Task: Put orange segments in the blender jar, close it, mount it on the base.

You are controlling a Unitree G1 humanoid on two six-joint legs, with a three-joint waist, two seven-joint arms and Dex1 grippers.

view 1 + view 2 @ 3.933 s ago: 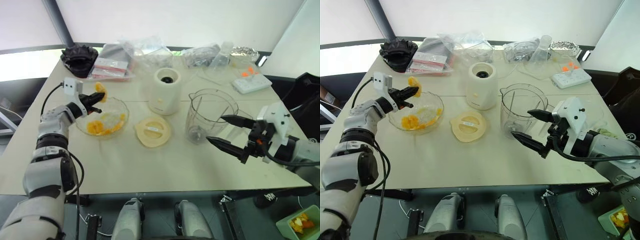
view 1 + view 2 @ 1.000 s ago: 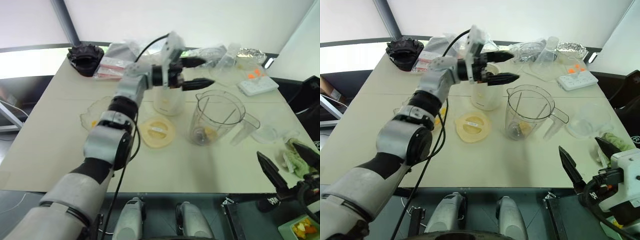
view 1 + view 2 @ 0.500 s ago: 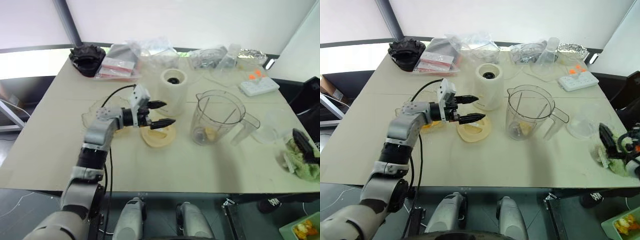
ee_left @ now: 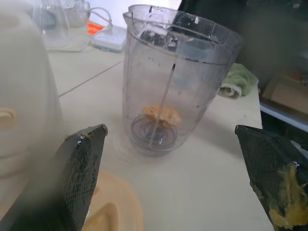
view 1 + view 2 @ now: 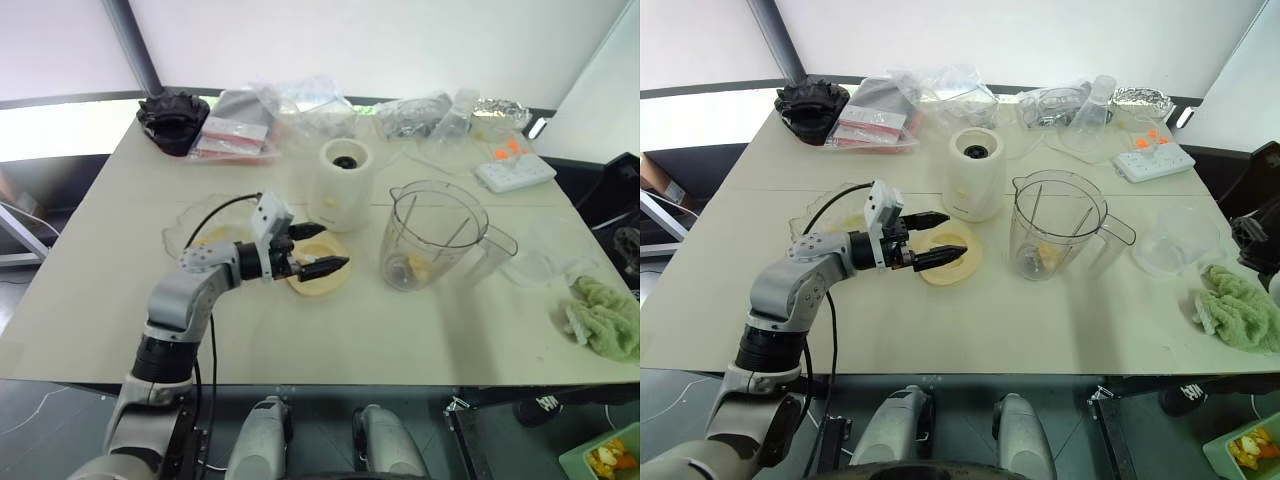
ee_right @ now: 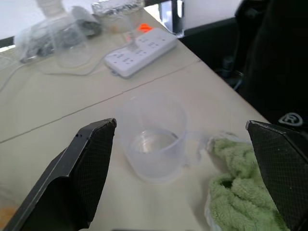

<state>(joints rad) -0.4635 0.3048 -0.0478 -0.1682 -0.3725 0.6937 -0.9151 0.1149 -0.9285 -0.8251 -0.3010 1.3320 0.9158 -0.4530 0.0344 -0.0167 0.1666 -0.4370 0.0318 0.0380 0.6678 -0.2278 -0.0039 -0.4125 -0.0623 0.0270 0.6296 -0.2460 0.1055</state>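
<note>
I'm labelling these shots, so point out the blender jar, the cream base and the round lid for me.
blender jar (image 5: 1055, 225), right eye view, on its clear front wall.
base (image 5: 973, 185), right eye view, on its cream side.
lid (image 5: 322, 281), left eye view, on its flat top near the rim.

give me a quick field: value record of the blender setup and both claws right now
jar: tall clear plastic blender jar upright on the table, no lid, right of the base
jar contents: one orange segment at the bottom by the blade
base: squat cream-white motor base, socket bare
lid: flat cream-yellow round lid flat on the table
bowl: shallow clear glass bowl behind the left arm
left claw: open, empty, over the lid
right claw: open, empty, near a green cloth
</note>
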